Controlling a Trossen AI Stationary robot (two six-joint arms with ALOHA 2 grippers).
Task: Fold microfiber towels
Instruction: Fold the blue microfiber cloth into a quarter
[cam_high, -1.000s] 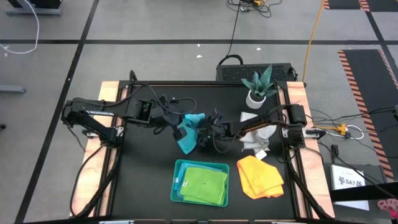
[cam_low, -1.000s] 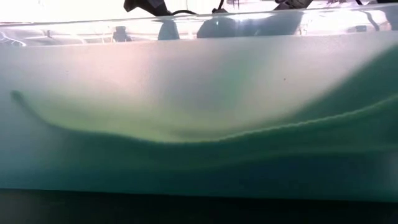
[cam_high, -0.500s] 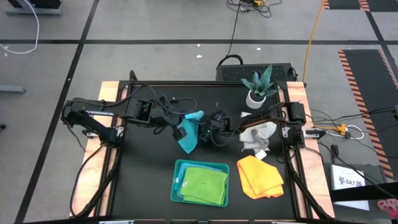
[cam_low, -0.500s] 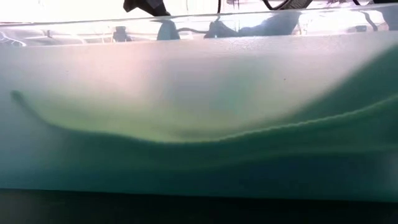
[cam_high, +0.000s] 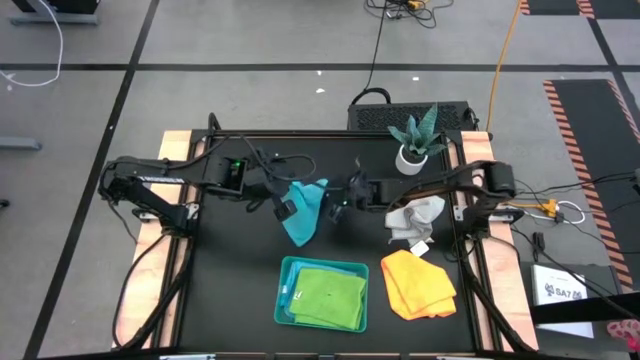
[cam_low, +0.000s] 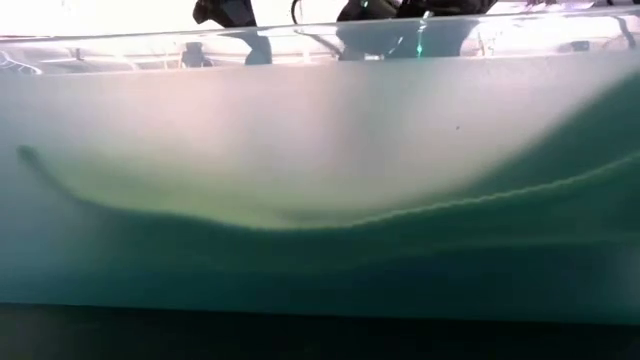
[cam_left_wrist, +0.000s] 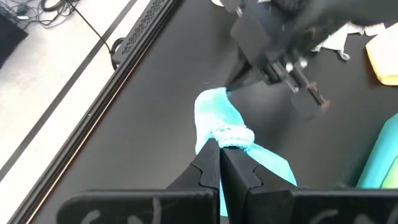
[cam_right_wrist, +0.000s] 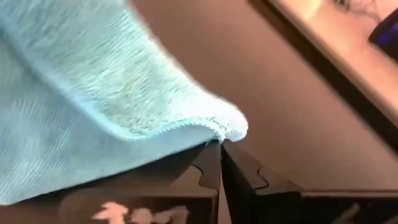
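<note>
Turquoise towel, bunched, hanging pinched

The teal rectangular plastic tray's wall filled the low view, hiding the tabletop behind; the arms above were cut off.

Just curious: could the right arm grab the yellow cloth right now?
Probably not yet: the right gripper is shut on the blue cloth, as is the left gripper. The yellow cloth itself lies uncovered nearby.
</note>
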